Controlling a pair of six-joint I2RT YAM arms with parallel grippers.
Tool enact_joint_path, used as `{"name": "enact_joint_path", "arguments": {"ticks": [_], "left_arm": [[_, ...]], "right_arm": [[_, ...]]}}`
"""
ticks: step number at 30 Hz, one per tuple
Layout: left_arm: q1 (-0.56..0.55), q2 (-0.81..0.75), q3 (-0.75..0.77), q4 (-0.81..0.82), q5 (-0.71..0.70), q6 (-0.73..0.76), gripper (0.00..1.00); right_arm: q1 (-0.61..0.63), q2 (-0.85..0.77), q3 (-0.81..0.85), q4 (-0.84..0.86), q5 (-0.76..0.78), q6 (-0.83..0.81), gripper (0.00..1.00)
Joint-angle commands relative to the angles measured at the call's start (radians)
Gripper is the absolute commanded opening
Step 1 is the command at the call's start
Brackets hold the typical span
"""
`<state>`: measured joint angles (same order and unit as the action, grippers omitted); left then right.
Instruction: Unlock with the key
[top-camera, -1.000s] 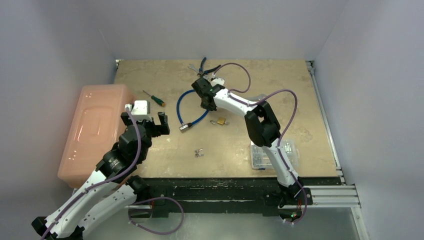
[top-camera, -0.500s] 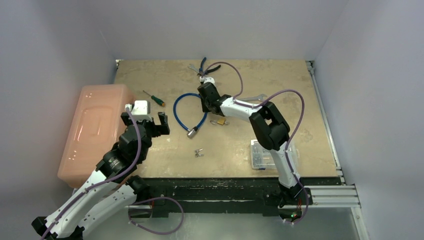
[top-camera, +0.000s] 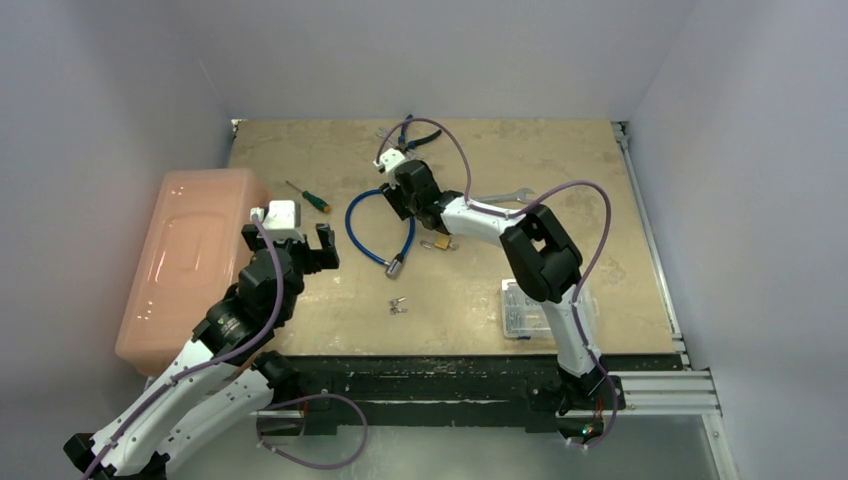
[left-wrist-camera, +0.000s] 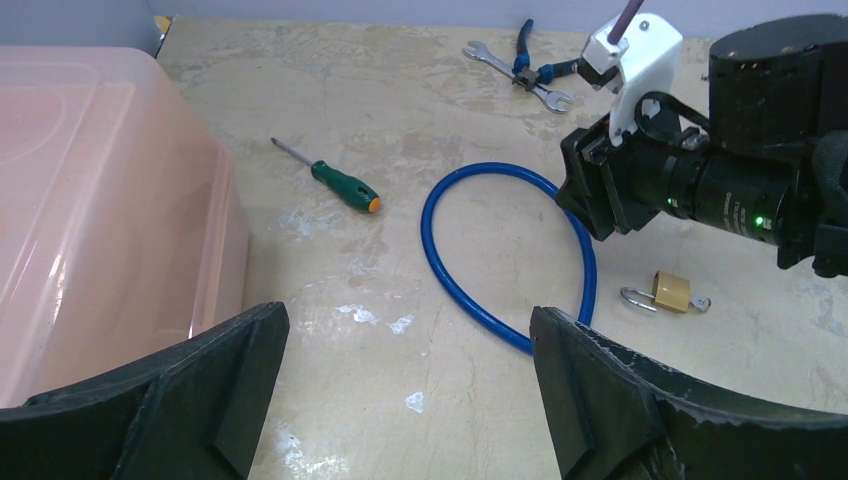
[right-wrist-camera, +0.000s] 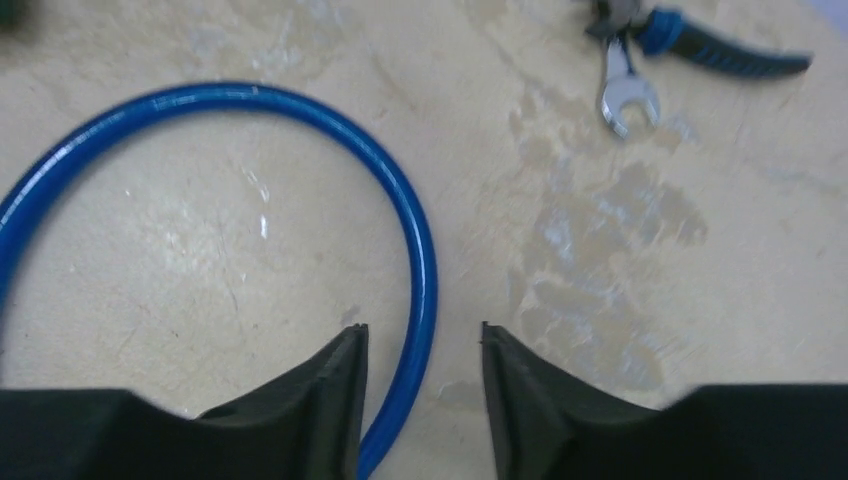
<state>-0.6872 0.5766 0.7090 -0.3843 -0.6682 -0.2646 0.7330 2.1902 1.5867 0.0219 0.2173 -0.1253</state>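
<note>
The left gripper (left-wrist-camera: 408, 318) stands wide apart and empty, the right gripper (right-wrist-camera: 422, 338) straddles the cable (right-wrist-camera: 300, 105) with jaws apart, and the key (top-camera: 398, 306) lies on the table at 7 o'clock of the padlock (top-camera: 437, 243).

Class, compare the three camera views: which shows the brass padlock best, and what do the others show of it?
The left wrist view: the brass padlock lies close and sharp, body and shackle distinct, beside the blue cable. The top external view shows only a tiny gold speck. The right wrist view does not show it.
</note>
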Motion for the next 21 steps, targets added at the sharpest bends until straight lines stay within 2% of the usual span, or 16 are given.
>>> {"name": "enact_joint_path", "arguments": {"ticks": [1, 3, 7, 8, 9, 14, 21], "left_arm": [[0.006, 0.000, 0.001, 0.018, -0.011, 0.030, 0.98], [0.006, 0.000, 0.002, 0.018, -0.010, 0.031, 0.98], [0.008, -0.004, 0.001, 0.018, -0.012, 0.031, 0.99], [0.008, -0.004, 0.001, 0.018, -0.011, 0.030, 0.99], [0.009, -0.004, 0.003, 0.018, -0.010, 0.030, 0.99], [0.012, -0.004, 0.004, 0.018, -0.001, 0.027, 0.99], [0.012, -0.013, 0.004, 0.012, 0.003, 0.023, 0.99]], "right_arm": [[0.006, -0.053, 0.069, 0.000, 0.014, 0.035, 0.58], [0.006, -0.105, 0.050, -0.017, 0.030, 0.202, 0.66], [0.009, -0.196, 0.015, -0.171, 0.098, 0.545, 0.77], [0.010, -0.205, 0.012, -0.215, 0.090, 0.613, 0.87], [0.015, -0.210, 0.008, -0.257, 0.078, 0.679, 0.93], [0.059, -0.171, 0.053, -0.477, 0.024, 0.856, 0.93], [0.117, -0.149, 0.019, -0.520, 0.020, 0.986, 0.89]]}}
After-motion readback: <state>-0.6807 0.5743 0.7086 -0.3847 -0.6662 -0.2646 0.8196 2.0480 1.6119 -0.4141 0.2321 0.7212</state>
